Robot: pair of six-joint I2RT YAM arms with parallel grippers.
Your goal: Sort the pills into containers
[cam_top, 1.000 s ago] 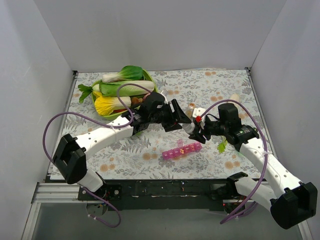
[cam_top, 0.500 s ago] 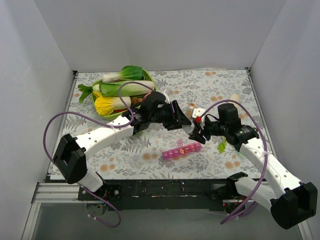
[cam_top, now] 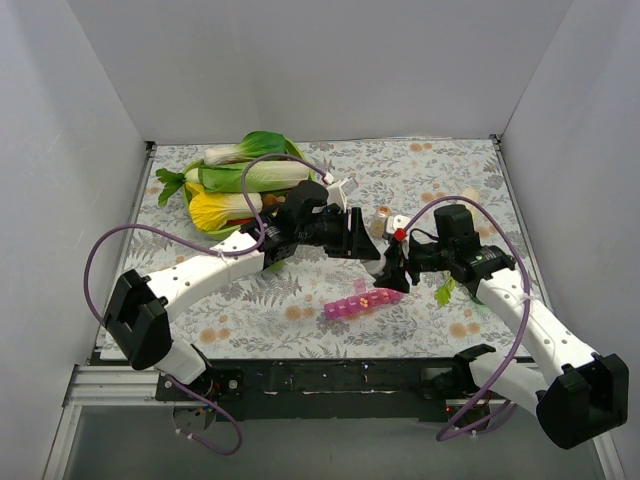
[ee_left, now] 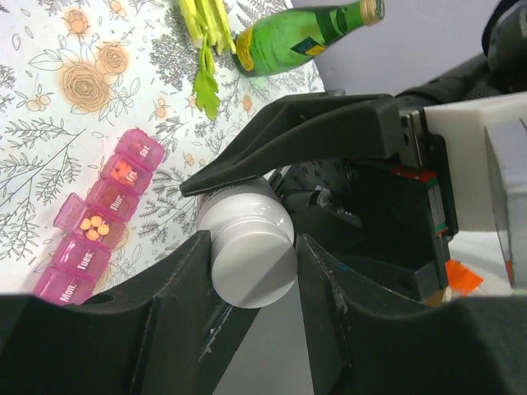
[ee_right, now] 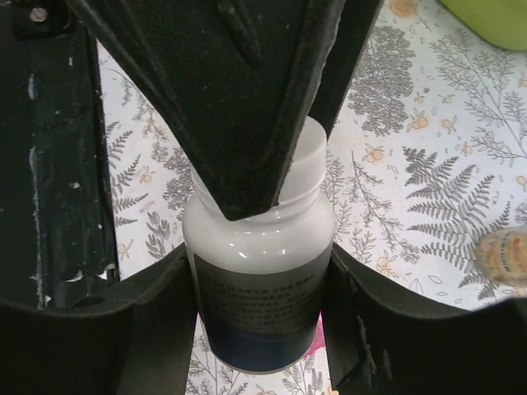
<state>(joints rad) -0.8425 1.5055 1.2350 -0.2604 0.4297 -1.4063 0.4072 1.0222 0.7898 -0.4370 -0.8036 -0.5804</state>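
The pink pill organiser [cam_top: 362,299] lies on the floral cloth near the front; in the left wrist view [ee_left: 99,218] one lid stands open, with orange pills [ee_left: 92,226] in one compartment. A white pill bottle [ee_right: 259,288] with a dark label is held above it. My right gripper [ee_right: 259,309] is shut on the bottle's body. My left gripper [ee_left: 251,263] is shut on its white screw cap [ee_left: 251,251]. In the top view the left gripper [cam_top: 372,250] and the right gripper [cam_top: 392,268] meet just behind the organiser, hiding the bottle.
A green tray [cam_top: 296,152] of vegetables stands at the back left. A small clear jar [cam_top: 381,214] stands behind the grippers. A dark green bottle [ee_left: 296,37] and a celery sprig [ee_left: 206,74] lie to the right, under my right arm.
My left gripper has rolled over onto the bottle's cap. My right gripper with the bottle has shifted slightly toward the organiser.
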